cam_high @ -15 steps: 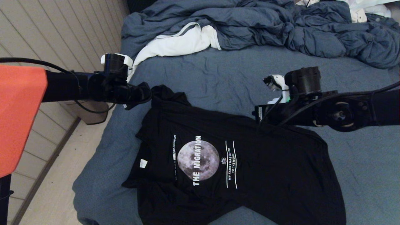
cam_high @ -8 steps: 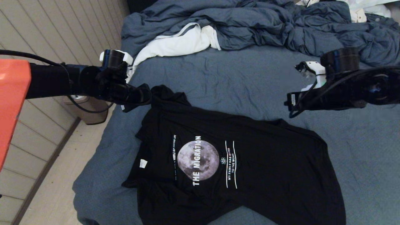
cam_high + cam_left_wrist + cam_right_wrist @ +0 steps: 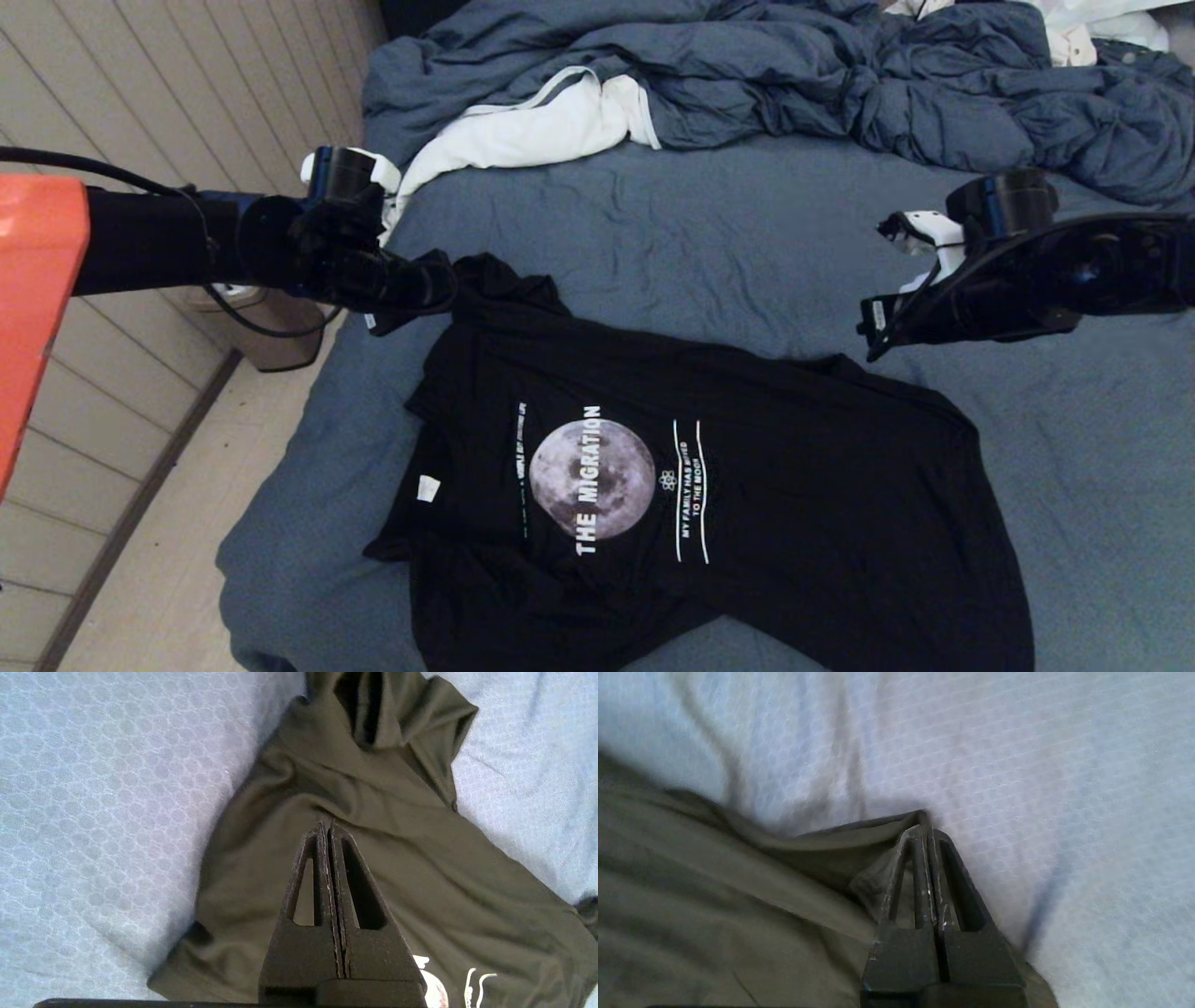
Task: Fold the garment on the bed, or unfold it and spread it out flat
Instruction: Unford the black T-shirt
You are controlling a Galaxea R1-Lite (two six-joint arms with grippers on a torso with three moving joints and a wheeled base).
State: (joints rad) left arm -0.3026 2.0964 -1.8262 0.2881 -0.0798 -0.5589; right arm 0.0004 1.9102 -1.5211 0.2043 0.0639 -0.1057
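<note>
The garment, a black T-shirt, lies print-up on the bed, with its grey moon and "THE MIGRATION" lettering showing. My left gripper is at the far left shoulder beside the bunched sleeve. In the left wrist view its fingers are pressed together at the tip on the dark cloth, and creases run out from there. My right gripper is at the shirt's far edge, shut, with a raised corner of cloth pinched at its tip.
A rumpled blue-grey duvet fills the far end of the bed, and a white cloth with a striped edge lies against it. A bin stands on the floor by the bed's left edge. Bare sheet lies to the right of the shirt.
My right arm swung to the right, along the shirt's far edge. The left gripper has barely moved.
</note>
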